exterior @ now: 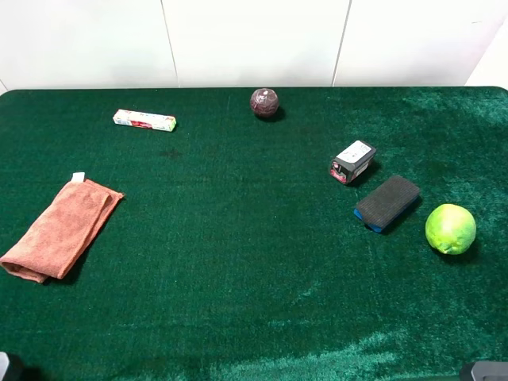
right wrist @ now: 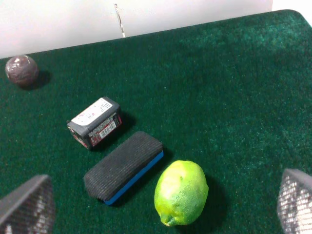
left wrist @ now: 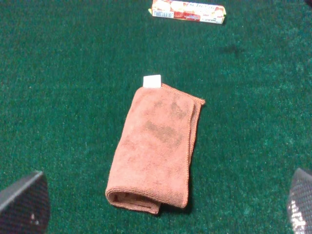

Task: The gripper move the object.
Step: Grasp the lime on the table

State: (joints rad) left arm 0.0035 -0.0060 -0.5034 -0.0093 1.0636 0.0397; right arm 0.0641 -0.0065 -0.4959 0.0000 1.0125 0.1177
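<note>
Right wrist view: the mottled yellow-green object [right wrist: 181, 192] lies just beside the eraser [right wrist: 124, 165]. The right gripper [right wrist: 163, 197] gapes wide, empty.

Ext cam high over whole table [exterior: 238, 278]; shared w/ L wrist: towel [exterior: 59, 230]; w/ R wrist: object [exterior: 450, 228].

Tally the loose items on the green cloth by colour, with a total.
Yellow-green: 1, the yellow-green ball
Maroon: 1, the maroon ball
Black: 2, the eraser with a blue base and the small box with a white label
Orange-brown: 1, the folded towel
White and red: 1, the packet
Total: 6
</note>
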